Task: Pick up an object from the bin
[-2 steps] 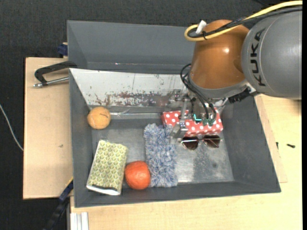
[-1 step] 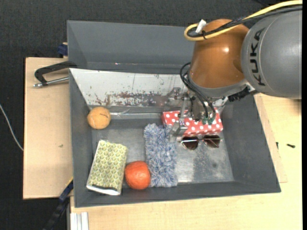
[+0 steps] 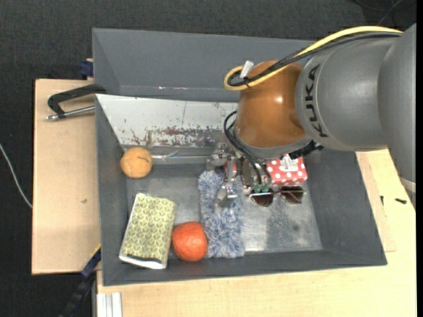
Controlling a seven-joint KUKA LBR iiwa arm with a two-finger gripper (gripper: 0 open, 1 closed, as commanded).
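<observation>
My gripper point(image 3: 230, 185) hangs low in the middle of the bin, its fingers over the upper end of a fluffy blue-grey cloth point(image 3: 221, 224) that runs down toward the front wall. Just right of the fingers lie dark sunglasses point(image 3: 279, 195). Behind them a red box with white dots point(image 3: 288, 170) is partly hidden under the arm's orange cover. Whether anything sits between the fingers is hidden.
A red-orange ball point(image 3: 190, 241) lies at the front, touching the cloth's left side. A green patterned pouch point(image 3: 148, 230) sits in the front left corner, and a tan ball point(image 3: 136, 162) at the back left. The arm covers the back right.
</observation>
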